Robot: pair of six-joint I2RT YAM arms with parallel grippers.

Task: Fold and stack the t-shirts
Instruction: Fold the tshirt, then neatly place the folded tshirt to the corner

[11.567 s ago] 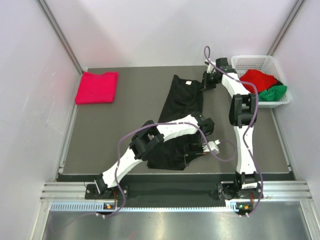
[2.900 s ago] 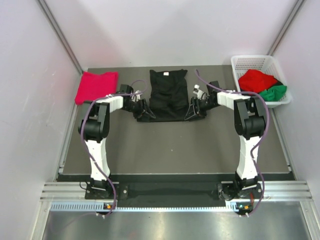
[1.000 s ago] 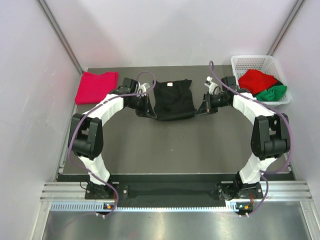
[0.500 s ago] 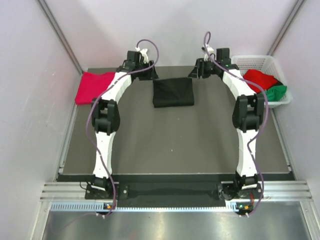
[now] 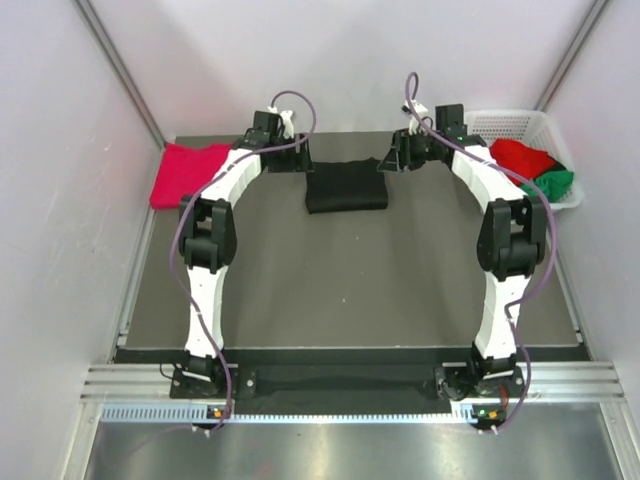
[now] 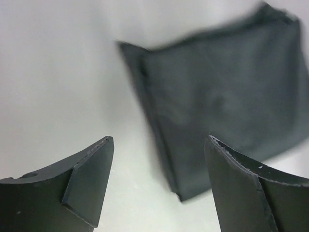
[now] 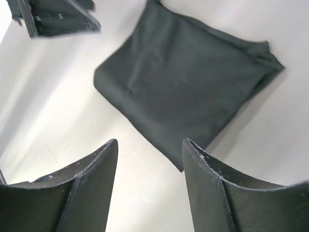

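black tee (image 5: 346,187) sits folded into a compact rectangle at far-centre of the table (image 5: 300,290), lying flat with nothing on it. left gripper (image 6: 159,142): jaws apart, nothing between them, above the table off the tee's left side. left wrist view is blurred, so the tee's edges are soft and its stacked layers barely read along the near edge; the right-hand finger hides part of the tee's lower edge. right gripper (image 7: 149,142): jaws apart too, empty, off the tee's right side. its wrist view is sharper, with the whole tee beyond the fingers and layered edges bunched at one corner; the left gripper shows in the top-left corner, cut off by the frame. in the top view both grippers are dark against the dark table, fingertips hard to separate, each just beside a far corner of the tee; cannot tell contact from there. crimson-pink tee (image 5: 192,175) lies folded at the far-left of the table, well apart from the black one. basket (image 5: 500,122) at far right holds a crumpled red tee (image 5: 518,158) and a green tee (image 5: 556,183), the green one partly hidden by the red one
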